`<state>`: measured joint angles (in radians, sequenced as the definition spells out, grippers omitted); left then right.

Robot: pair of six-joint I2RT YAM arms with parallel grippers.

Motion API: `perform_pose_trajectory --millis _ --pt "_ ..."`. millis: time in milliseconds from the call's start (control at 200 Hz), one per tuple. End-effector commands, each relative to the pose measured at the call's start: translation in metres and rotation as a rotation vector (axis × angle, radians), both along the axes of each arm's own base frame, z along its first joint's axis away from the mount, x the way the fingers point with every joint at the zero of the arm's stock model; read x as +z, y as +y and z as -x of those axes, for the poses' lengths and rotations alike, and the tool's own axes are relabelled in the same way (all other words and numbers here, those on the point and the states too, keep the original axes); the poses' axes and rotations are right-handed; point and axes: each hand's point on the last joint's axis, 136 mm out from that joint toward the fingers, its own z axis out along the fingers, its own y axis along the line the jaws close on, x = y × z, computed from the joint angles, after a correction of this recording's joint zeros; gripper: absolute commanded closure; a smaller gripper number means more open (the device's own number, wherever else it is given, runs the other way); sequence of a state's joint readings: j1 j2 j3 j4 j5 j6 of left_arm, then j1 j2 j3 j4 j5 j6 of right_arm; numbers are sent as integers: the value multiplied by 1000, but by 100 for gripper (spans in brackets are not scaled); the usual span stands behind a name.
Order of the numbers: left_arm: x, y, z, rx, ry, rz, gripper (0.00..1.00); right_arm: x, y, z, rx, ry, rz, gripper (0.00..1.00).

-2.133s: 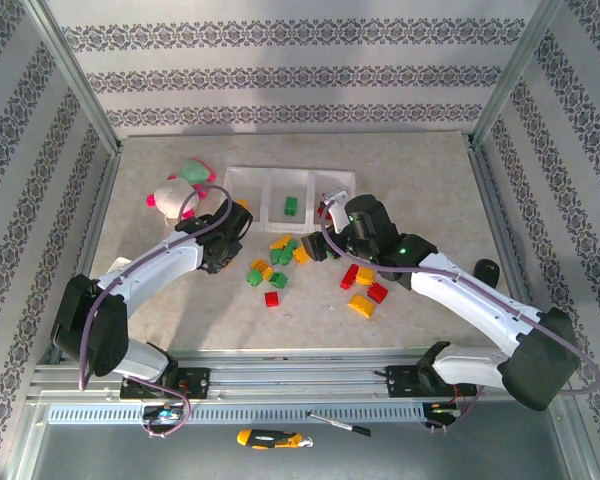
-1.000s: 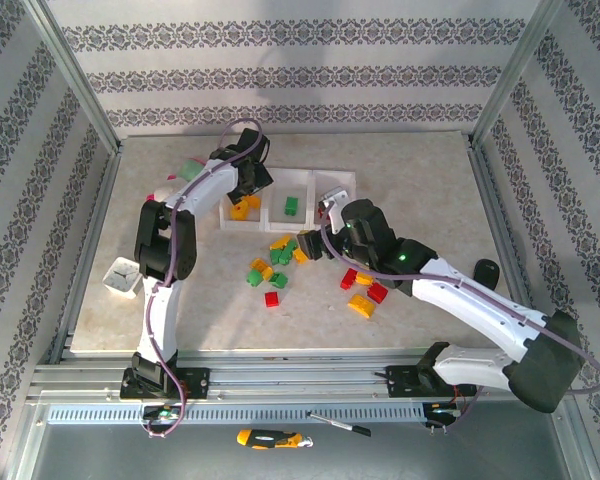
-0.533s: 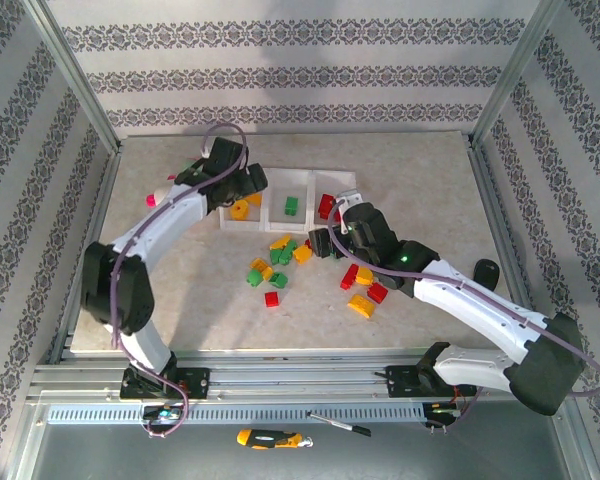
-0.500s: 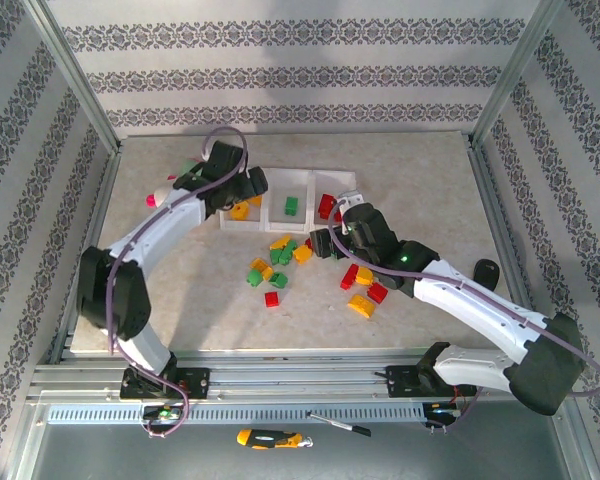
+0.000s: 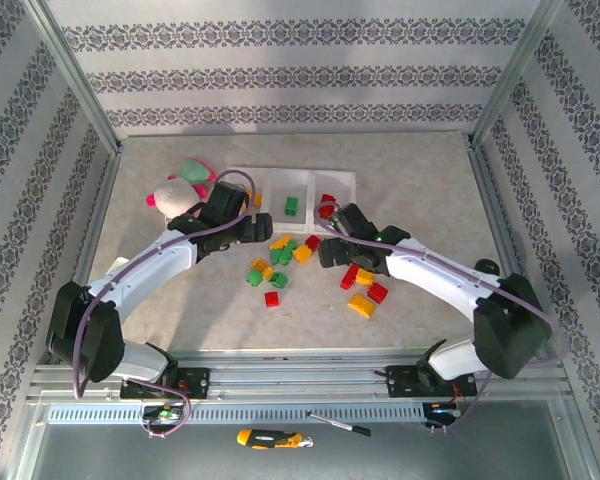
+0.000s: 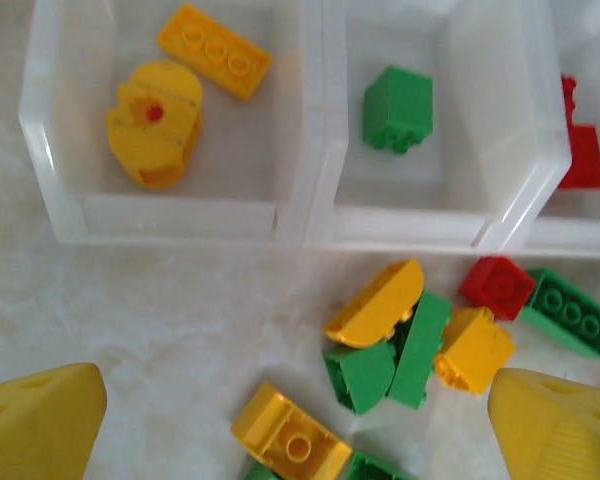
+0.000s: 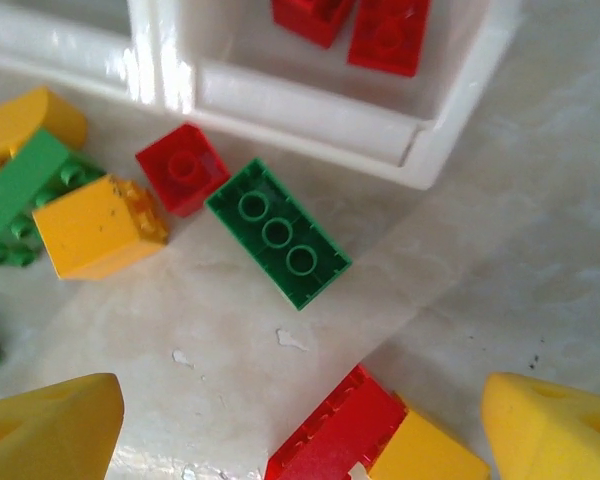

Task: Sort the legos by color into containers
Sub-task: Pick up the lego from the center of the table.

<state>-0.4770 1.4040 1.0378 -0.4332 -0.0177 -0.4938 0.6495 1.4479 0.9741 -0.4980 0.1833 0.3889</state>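
Both arms bend inward over the table, the left arm hiding part of the yellow bin in the top view. The containers hold yellow, green and red bricks, left to right, the red bin cropped in the left wrist view. The left gripper and right gripper hang spread wide and empty above the loose legos, their fingertips cut off at the frames' lower edges

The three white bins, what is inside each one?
Left bin: two yellow bricks. Middle bin: one green brick. Right bin: at least two red bricks; its far part is cut off in the close views.
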Motion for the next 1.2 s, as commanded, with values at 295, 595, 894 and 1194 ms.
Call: perform_pose_trajectory --millis 295,595,894,1194 --pt "-12 11 40 15 53 16 1 -45 20 -35 233 155 55 12" --pt "-19 14 45 48 78 27 1 -78 24 -49 254 220 78 25" --pt "-18 15 45 45 75 15 1 -86 17 -44 202 241 95 50" --pt "-14 16 41 -19 30 -38 1 -64 14 -31 175 198 94 67"
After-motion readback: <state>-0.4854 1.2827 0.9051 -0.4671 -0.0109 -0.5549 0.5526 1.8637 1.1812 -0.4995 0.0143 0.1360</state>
